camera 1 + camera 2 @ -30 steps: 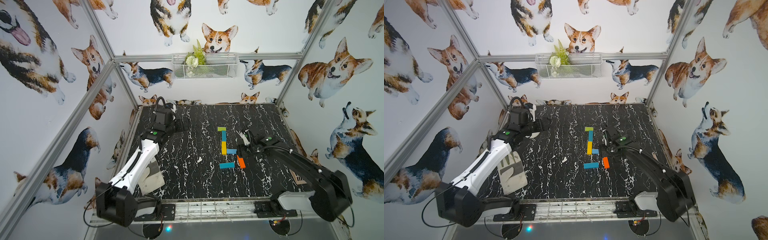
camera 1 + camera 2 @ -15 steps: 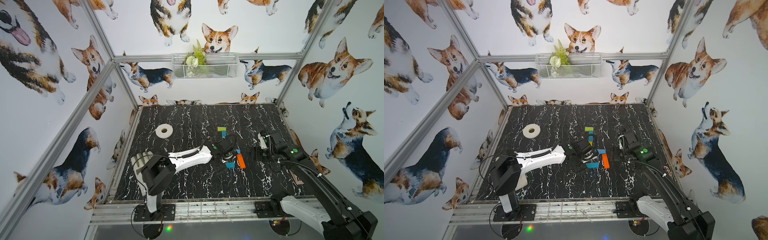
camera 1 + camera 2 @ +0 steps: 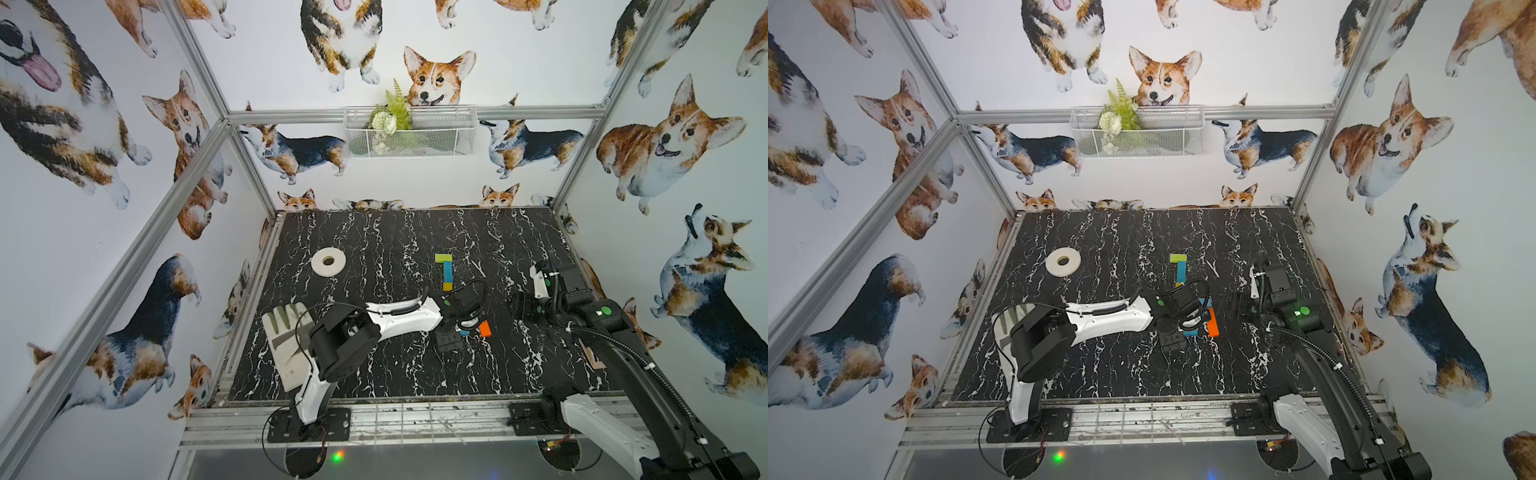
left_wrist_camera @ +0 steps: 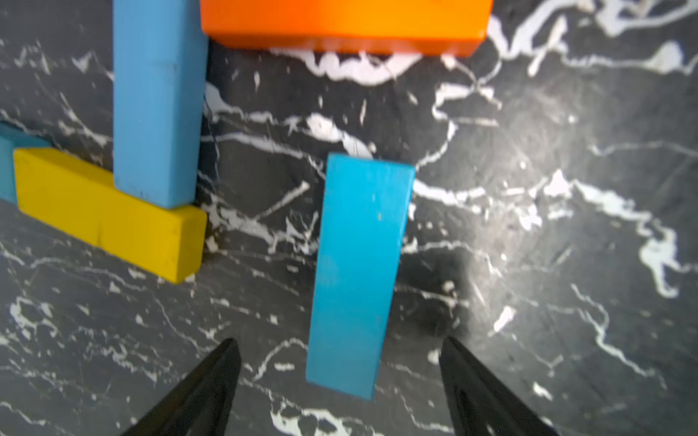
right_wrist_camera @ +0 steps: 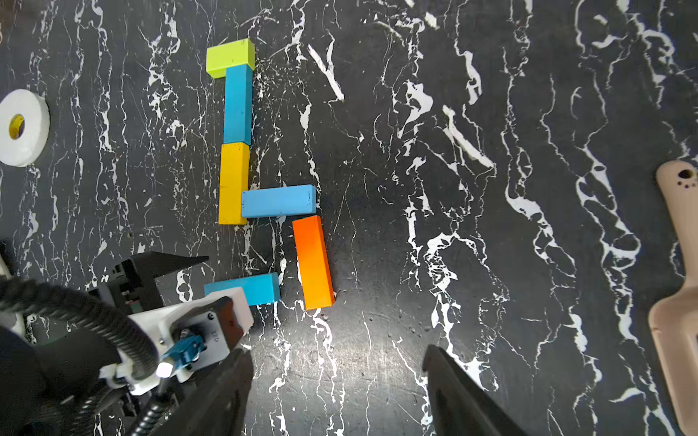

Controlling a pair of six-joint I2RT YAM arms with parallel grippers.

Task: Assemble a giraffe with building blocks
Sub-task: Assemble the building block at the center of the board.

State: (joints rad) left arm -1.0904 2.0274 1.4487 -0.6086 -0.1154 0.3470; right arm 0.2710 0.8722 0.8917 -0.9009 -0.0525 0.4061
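Fingers [image 4: 211, 381] of my left gripper [image 4: 338, 339] stand wide in the left wrist view, straddling a flat cyan rectangular bar [image 4: 359, 271], untouched. Right wrist view: my right gripper [image 5: 336, 349] gapes empty, that bar [image 5: 260, 288] near the flat orange bar [image 5: 313, 262], clear of it.

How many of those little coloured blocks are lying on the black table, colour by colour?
Blue blocks: 3
Yellow block: 1
Lime green block: 1
Orange block: 1
Total: 6
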